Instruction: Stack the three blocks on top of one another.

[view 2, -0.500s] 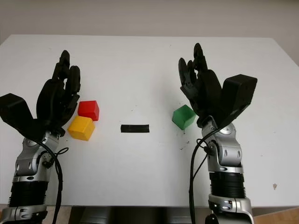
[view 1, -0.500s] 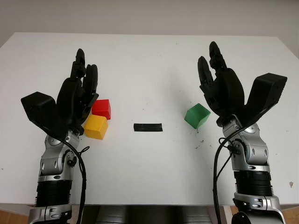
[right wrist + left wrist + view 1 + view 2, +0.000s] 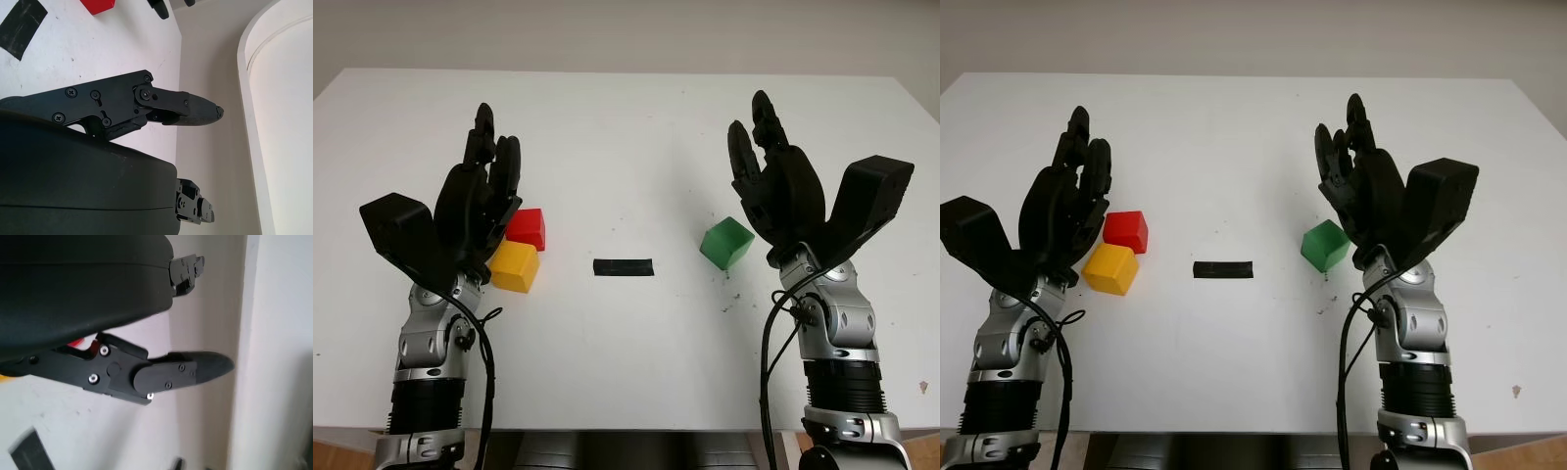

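Looking down from the left eye view: the white table (image 3: pixel 626 127) carries three blocks and a strip of black tape (image 3: pixel 623 266). The left hand (image 3: pixel 480 211) is raised beside the red block (image 3: pixel 528 228) and covers that block's far-left corner; it grips nothing, fingers straight and pointing up toward the far edge. The yellow block (image 3: pixel 516 266) sits just in front of the red one, the two touching or nearly so; I cannot tell which. The green block (image 3: pixel 725 243) stands well apart on the other side of the tape, turned so a corner points toward the robot. The right hand (image 3: pixel 773 191) is raised just beside it, empty, fingers extended. Wide bare table lies beyond the blocks to the far edge, and in front of them toward the near edge. The tape's long axis runs left to right.

Right eye view: same layout; here no gap shows between the right hand and the green block.

Left wrist view: the hand's shell hides most of the scene; one finger (image 3: pixel 181 374) reaches out straight, a sliver of red shows behind it, and a corner of tape is cut off by the picture edge.

Right wrist view: one straight finger (image 3: pixel 176 105), tape and the red block both cut off at the edge.
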{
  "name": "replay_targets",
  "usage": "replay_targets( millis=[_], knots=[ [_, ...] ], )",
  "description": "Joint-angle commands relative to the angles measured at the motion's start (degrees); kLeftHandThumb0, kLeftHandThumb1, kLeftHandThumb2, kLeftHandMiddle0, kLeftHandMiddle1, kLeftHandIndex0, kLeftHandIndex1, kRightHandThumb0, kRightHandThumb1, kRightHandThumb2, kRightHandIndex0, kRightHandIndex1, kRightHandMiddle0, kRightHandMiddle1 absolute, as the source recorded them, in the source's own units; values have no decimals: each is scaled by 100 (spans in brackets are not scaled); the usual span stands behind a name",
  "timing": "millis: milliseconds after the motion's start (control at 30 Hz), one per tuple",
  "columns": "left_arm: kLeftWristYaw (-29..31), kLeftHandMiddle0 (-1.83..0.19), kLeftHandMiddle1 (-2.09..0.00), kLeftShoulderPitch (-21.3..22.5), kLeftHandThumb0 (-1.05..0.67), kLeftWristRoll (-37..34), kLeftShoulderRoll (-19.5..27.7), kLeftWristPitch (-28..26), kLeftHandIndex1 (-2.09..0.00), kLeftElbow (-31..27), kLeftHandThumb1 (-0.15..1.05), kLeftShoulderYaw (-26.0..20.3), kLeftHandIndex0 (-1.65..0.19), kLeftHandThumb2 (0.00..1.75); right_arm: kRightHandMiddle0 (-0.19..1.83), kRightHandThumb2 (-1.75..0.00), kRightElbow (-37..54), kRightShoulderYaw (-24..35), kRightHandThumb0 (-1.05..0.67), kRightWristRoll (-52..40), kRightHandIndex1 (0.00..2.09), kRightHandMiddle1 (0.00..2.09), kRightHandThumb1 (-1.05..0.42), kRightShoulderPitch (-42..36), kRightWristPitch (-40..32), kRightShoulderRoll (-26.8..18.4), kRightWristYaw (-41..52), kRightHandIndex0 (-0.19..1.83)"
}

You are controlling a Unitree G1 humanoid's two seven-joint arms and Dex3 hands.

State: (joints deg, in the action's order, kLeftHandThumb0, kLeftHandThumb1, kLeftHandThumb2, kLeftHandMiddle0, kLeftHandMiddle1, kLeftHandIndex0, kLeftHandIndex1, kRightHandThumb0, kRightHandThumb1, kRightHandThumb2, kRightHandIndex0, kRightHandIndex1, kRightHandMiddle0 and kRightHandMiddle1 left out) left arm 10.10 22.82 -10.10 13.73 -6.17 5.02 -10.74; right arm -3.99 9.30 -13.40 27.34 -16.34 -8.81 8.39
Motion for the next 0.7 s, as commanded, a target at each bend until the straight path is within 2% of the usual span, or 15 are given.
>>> replay_targets(
  millis=[0,100,200,300,400,500,667],
  knots=[
    [-42,19,0,102,-59,490,443,-33,0,-318,105,159,19,41,-19,-52,132,6,-55,-6,0,0,-105,-28,-31,-26,-12,-19],
    [-28,7,-6,305,-59,1413,1103,-338,-6,-577,105,438,8,26,-19,-50,160,-14,-56,14,0,0,-105,-20,-37,-47,-3,-19],
    [220,-4,-9,634,-55,2072,1736,-467,-12,-524,103,677,-7,10,-19,-50,188,-23,-55,27,0,0,-105,-14,-87,-47,-25,-19],
    [648,-14,-9,1047,-50,2566,2289,-619,-17,-370,98,939,-22,5,-19,-51,187,-20,-54,14,0,0,-105,-19,-81,-37,-8,-19],
    [1101,-17,-7,1396,-44,2871,2650,-726,-16,-240,94,1180,-32,4,-19,-52,197,-29,-54,6,0,0,-105,-28,-102,-30,4,-19],
    [1208,-16,-5,1681,-39,3479,3060,-4,-15,142,91,1598,-38,4,-19,-52,199,-44,-54,19,0,0,-105,-45,-96,-25,10,-19],
    [1342,-7,-3,2173,-32,4148,3603,1430,-8,883,86,2064,-34,4,-19,-54,244,-58,-54,37,0,0,-105,-96,-104,-14,-24,-19]
  ],
)
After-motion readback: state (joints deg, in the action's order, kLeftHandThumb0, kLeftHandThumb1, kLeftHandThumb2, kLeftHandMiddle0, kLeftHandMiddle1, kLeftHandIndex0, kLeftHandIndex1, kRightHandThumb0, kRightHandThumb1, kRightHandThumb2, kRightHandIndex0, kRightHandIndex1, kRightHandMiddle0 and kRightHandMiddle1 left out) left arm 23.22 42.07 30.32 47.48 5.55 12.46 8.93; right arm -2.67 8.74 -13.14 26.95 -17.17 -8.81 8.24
